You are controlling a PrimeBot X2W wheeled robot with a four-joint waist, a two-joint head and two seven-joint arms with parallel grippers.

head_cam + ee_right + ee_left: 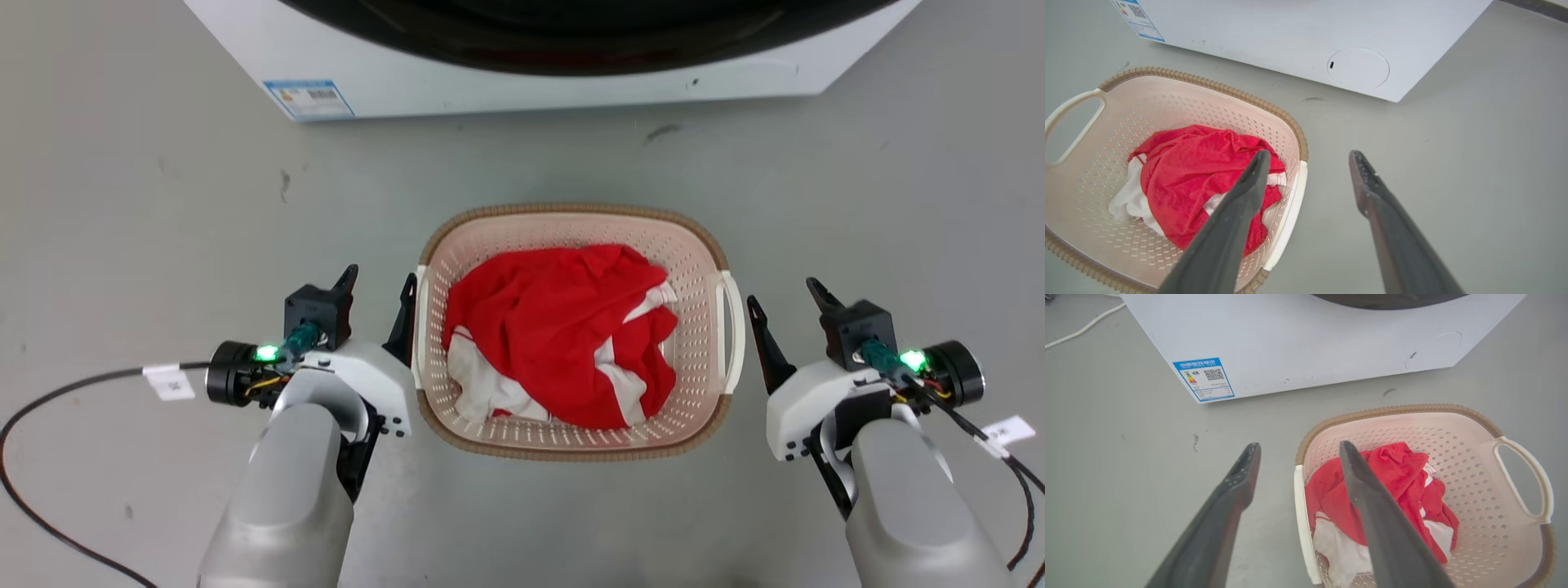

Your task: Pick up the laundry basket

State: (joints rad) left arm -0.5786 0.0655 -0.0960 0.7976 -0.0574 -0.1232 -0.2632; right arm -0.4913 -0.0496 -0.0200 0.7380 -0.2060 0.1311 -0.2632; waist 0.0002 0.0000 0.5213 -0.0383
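Observation:
The laundry basket (694, 269), cream with perforated walls and a brown rim, stands on the grey floor in the middle of the head view. A red and white cloth (555, 327) lies inside it. My left gripper (380, 286) is open beside the basket's left white handle (420, 327). In the left wrist view that handle (1302, 522) shows between the two fingers of the left gripper (1299, 447). My right gripper (782, 294) is open just outside the right handle (731, 327). In the right wrist view this handle (1290, 212) lies between the right gripper's (1309, 155) fingers. Contact cannot be told.
A white washing machine (531, 90) with a blue label (309, 98) stands just beyond the basket. Black cables trail over the floor at the left (49, 392) and at the right (1020, 482). Grey floor surrounds the basket on all sides.

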